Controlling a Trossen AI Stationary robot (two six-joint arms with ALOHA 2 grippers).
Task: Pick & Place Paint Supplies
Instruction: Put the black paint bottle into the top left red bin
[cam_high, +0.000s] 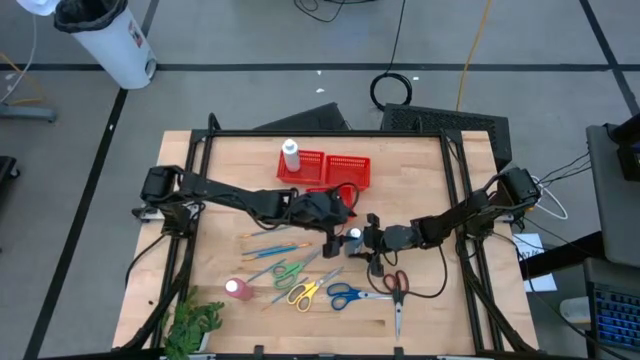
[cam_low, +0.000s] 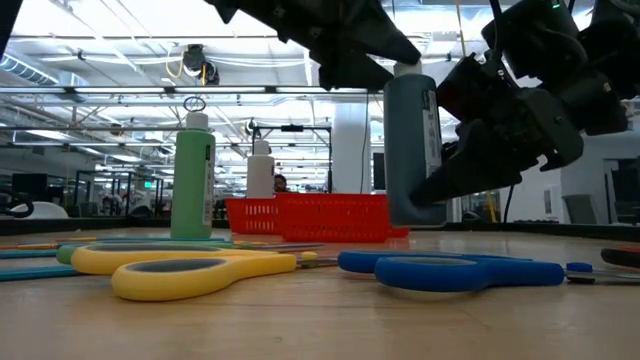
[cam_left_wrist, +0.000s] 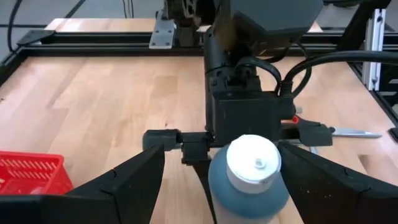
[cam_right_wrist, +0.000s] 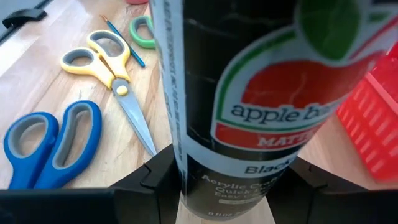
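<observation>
Gripping the grey-blue bottle (cam_low: 411, 150) upright just in front of the red baskets (cam_high: 335, 170), the right gripper (cam_high: 362, 238) has its fingers clamped on its sides, while the left gripper (cam_high: 338, 222) brackets it wide-fingered, probably for a handover.
</observation>
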